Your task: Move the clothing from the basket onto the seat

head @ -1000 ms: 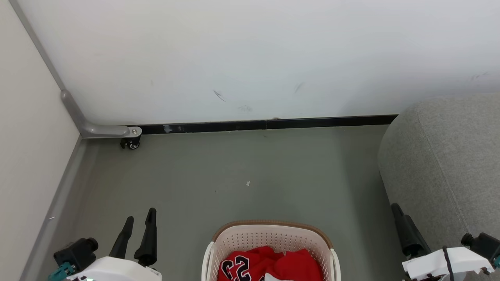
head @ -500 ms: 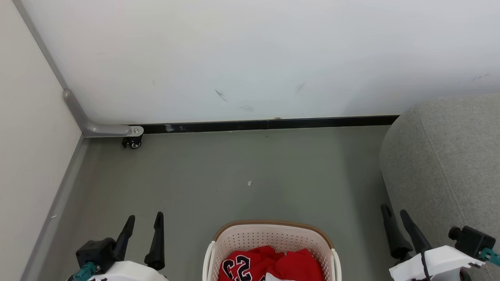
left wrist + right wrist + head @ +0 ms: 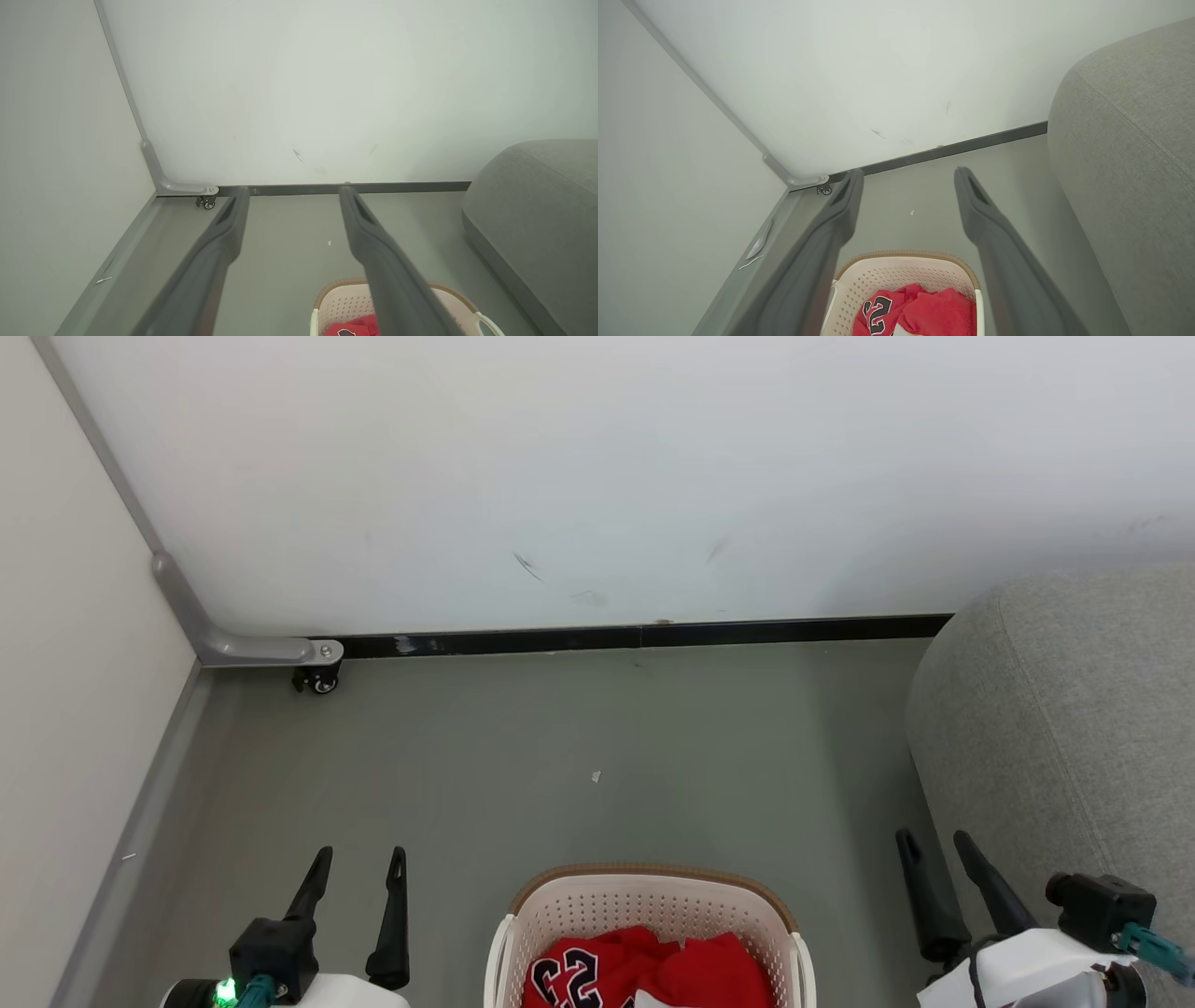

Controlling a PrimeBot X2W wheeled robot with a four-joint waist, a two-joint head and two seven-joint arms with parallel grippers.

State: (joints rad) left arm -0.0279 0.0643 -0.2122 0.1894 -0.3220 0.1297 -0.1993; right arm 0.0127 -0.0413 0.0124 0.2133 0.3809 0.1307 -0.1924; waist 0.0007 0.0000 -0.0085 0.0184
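The cream basket [image 3: 644, 905] with a brown rim stands on the floor at the bottom centre, red clothing [image 3: 644, 975] with black-and-white numbers bunched inside it. The grey seat [image 3: 1074, 728] rises at the right. My left gripper [image 3: 359, 859] is open to the left of the basket, nothing between its fingers. To the basket's right, beside the seat, my right gripper [image 3: 934, 845] is open and empty too. In the right wrist view the basket [image 3: 901, 275] and clothing [image 3: 924, 310] lie below the open fingers [image 3: 976, 205]; the left wrist view has the basket [image 3: 341, 303] at its bottom edge.
A white wall with a black skirting strip [image 3: 644, 635] closes the far side. A second panel stands at the left, with a grey bracket and small castor [image 3: 317, 679] in the corner. Grey floor [image 3: 597, 756] stretches between the basket and the wall.
Both grippers have shifted inward toward the basket; the right one has turned so its two fingers now stand apart in view. Basket and clothing have stayed put.
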